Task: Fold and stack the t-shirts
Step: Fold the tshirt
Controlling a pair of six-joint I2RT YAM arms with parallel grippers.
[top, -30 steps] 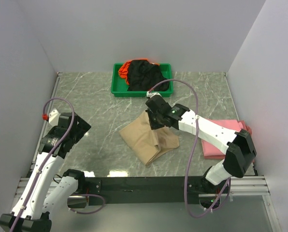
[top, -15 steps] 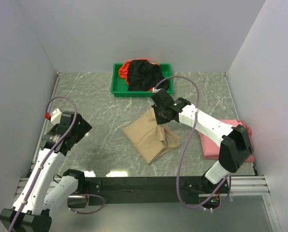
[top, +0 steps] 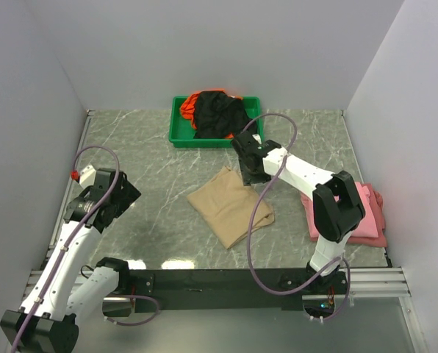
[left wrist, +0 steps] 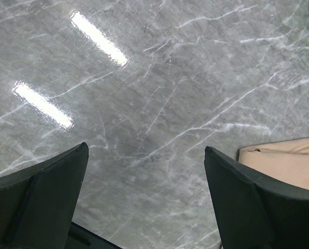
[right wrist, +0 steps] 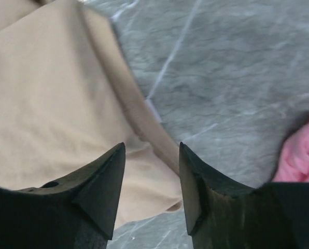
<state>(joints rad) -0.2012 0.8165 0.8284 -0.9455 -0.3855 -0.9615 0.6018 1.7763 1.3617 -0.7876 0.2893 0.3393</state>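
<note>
A tan t-shirt [top: 225, 207] lies folded flat in the middle of the table. My right gripper [top: 250, 178] hovers over its far right corner, jaws apart, nothing between them. In the right wrist view the tan t-shirt [right wrist: 51, 114] lies below my right gripper [right wrist: 152, 155]. A folded pink t-shirt [top: 370, 215] rests at the right, and its edge shows as the pink t-shirt [right wrist: 306, 150]. A black t-shirt [top: 219, 114] and an orange one [top: 189, 107] are bunched at the back. My left gripper [top: 126, 193] stands wide open over bare marble; the left gripper [left wrist: 144, 150] has the tan t-shirt [left wrist: 286, 161] at its right.
A green tray [top: 177, 137] at the back centre holds the black and orange cloth. Grey walls close in the left, back and right. A purple cable [top: 257, 213] from the right arm loops over the tan shirt's right side.
My right gripper has opened and let go of the tan shirt, after carrying its edge toward the back. The shirt now lies flatter. The left arm has barely moved.
</note>
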